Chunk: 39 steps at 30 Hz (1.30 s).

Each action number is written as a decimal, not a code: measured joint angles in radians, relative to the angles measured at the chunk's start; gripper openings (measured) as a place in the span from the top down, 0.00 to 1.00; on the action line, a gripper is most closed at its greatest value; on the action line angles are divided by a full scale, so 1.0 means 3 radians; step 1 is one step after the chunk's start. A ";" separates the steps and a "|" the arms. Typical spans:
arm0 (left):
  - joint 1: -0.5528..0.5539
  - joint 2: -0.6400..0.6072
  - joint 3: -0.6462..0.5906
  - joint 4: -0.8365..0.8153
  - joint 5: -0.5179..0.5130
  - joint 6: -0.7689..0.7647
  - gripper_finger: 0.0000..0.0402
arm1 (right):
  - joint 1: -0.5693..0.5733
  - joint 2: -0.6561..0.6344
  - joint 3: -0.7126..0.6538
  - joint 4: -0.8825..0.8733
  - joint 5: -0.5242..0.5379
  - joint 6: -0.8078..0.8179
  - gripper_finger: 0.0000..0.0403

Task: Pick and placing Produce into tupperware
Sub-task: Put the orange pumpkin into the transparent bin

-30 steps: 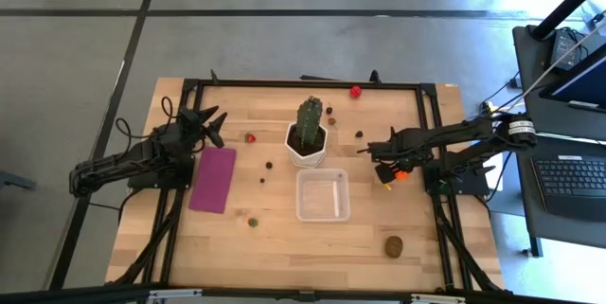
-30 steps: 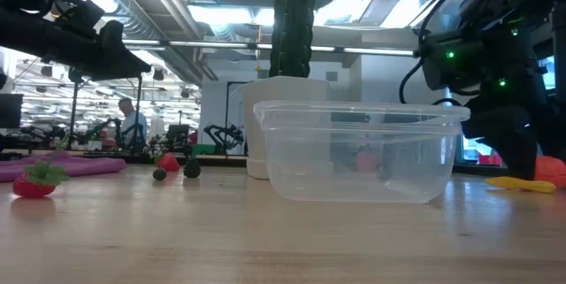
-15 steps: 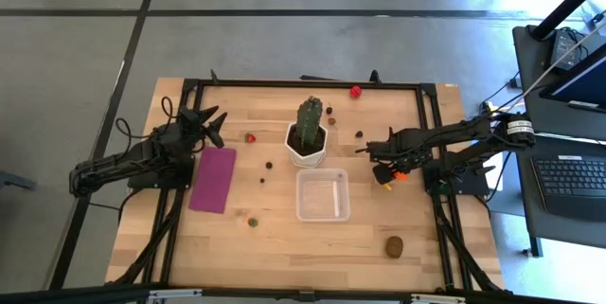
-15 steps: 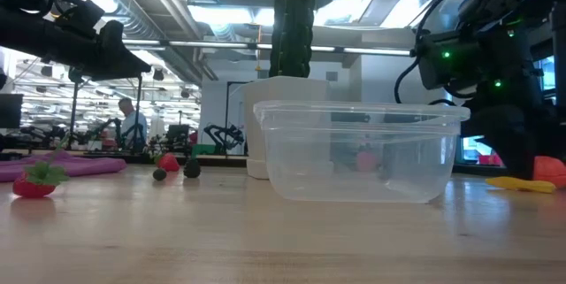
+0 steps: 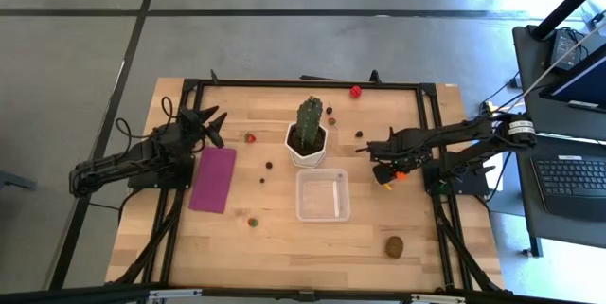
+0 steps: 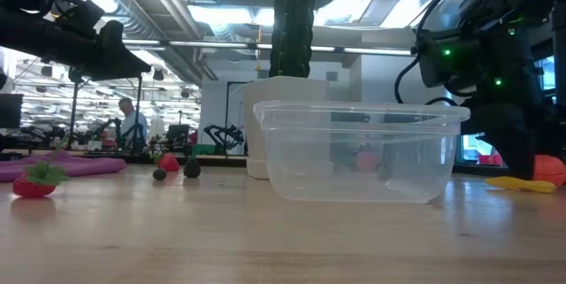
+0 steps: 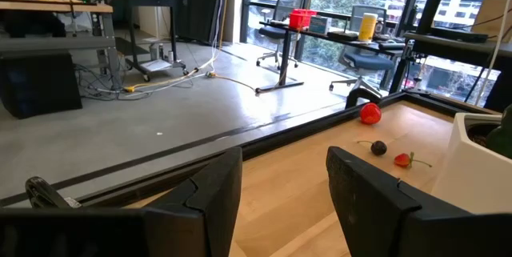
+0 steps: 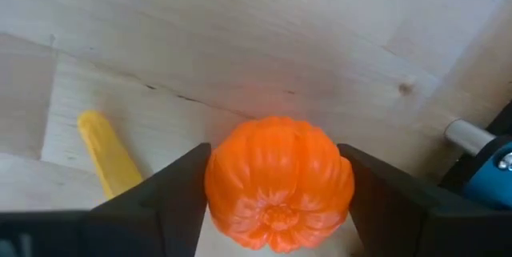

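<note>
The clear tupperware [image 5: 322, 195] stands empty at the table's middle, in front of the cactus pot. Tiny produce lies scattered: a strawberry [image 5: 250, 137], a red piece [image 5: 355, 91], dark bits [image 5: 269, 164], a brown piece [image 5: 394, 245]. My right gripper [image 5: 390, 172] points down at the table's right side, shut on a small orange pumpkin [image 8: 280, 181], with a yellow piece [image 8: 108, 157] beside it. My left gripper [image 5: 214, 121] hangs open and empty above the table's left side, by the far end of the magenta rectangle. My right gripper pinches the orange pumpkin by two opposite sides [image 8: 220, 189] between its two fingers [image 8: 172, 205]. The fingers come from above, pointing down. The pumpkin sits upright, its top toward the wrist camera; in the low view [image 6: 552, 171] it is about at table height.
A green cactus [image 5: 309, 116] in a white pot [image 5: 307, 151] stands behind the tupperware. A flat magenta rectangle [image 5: 213, 179] lies at the left. A black frame [image 5: 431, 115] edges the table. Bare wood lies between the pumpkin and the tupperware.
My right gripper has edged slightly toward the table's left at the orange pumpkin and now covers more of the yellow piece in the high view.
</note>
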 joint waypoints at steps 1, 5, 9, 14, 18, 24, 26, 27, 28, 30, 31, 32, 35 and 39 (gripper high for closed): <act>-0.0001 0.0000 0.0000 -0.0001 0.0000 -0.0001 0.56 | 0.0000 -0.0019 0.0000 -0.0001 0.0000 0.0000 0.37; -0.0001 0.0000 0.0000 -0.0001 0.0000 0.0000 0.56 | 0.0000 -0.0128 0.0001 0.0049 -0.0004 -0.0009 0.39; 0.0000 0.0000 0.0000 0.0000 0.0001 0.0000 0.56 | 0.0000 -0.0326 0.0171 0.0173 -0.0030 -0.0066 0.39; 0.0000 0.0000 0.0001 -0.0001 0.0001 0.0000 0.56 | 0.0001 -0.0530 0.0700 0.0627 -0.0090 -0.0406 0.37; -0.0001 0.0001 0.0001 -0.0001 0.0000 -0.0001 0.56 | 0.0053 -0.0474 0.1291 0.1071 -0.0204 -0.0884 0.37; 0.0000 0.0000 0.0000 0.0000 0.0000 0.0000 0.56 | 0.0334 -0.0036 0.2108 0.1218 -0.0157 -0.1564 0.38; 0.0000 0.0000 0.0000 0.0000 0.0001 0.0000 0.56 | 0.0461 0.0189 0.2313 0.1204 -0.0152 -0.1757 0.37; -0.0001 0.0001 0.0000 -0.0001 0.0001 0.0000 0.56 | 0.0524 0.0315 0.2404 0.1197 -0.0153 -0.1834 0.36; 0.0000 0.0000 0.0000 -0.0001 0.0001 0.0000 0.56 | 0.0579 0.0440 0.2486 0.1180 -0.0152 -0.1908 0.36; -0.0001 0.0001 0.0001 -0.0001 0.0001 -0.0001 0.56 | 0.0678 0.0698 0.2626 0.1160 -0.0151 -0.2035 0.36; -0.0001 0.0001 0.0001 -0.0001 0.0001 0.0000 0.56 | 0.0714 0.0828 0.2682 0.1155 -0.0151 -0.2067 0.36; -0.0001 0.0001 0.0001 -0.0001 0.0001 0.0000 0.56 | 0.0742 0.0956 0.2727 0.1127 -0.0153 -0.2107 0.36; 0.0000 0.0001 0.0001 -0.0001 0.0001 0.0000 0.56 | 0.0787 0.1316 0.2846 0.0968 -0.0151 -0.2131 0.36; -0.0001 0.0001 0.0000 -0.0001 0.0001 0.0000 0.56 | 0.0805 0.1701 0.2890 0.0744 -0.0154 -0.2127 0.36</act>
